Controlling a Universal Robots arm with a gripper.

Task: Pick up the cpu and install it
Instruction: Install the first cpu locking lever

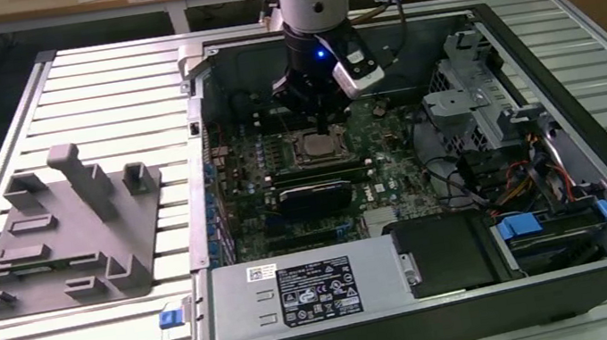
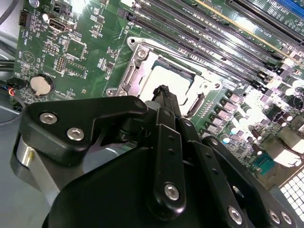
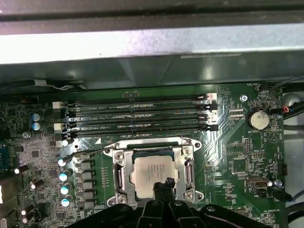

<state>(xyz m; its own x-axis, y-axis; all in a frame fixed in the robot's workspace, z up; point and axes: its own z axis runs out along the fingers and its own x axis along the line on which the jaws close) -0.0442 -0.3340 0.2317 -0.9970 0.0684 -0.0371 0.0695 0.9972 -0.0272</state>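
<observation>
cpu [image 3: 153,172] lies within socket frame [image 3: 118,173], gripper [image 3: 164,185] at its edge.

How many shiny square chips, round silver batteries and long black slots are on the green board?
cpu: 1
round silver battery: 1
long black slots: more than 4
Total: more than 6

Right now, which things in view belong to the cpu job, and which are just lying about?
Job: cpu, lying in the socket frame; gripper, directly over it.
Lying about: grey fixture beside the case; memory slots; coin battery; power supply.
</observation>
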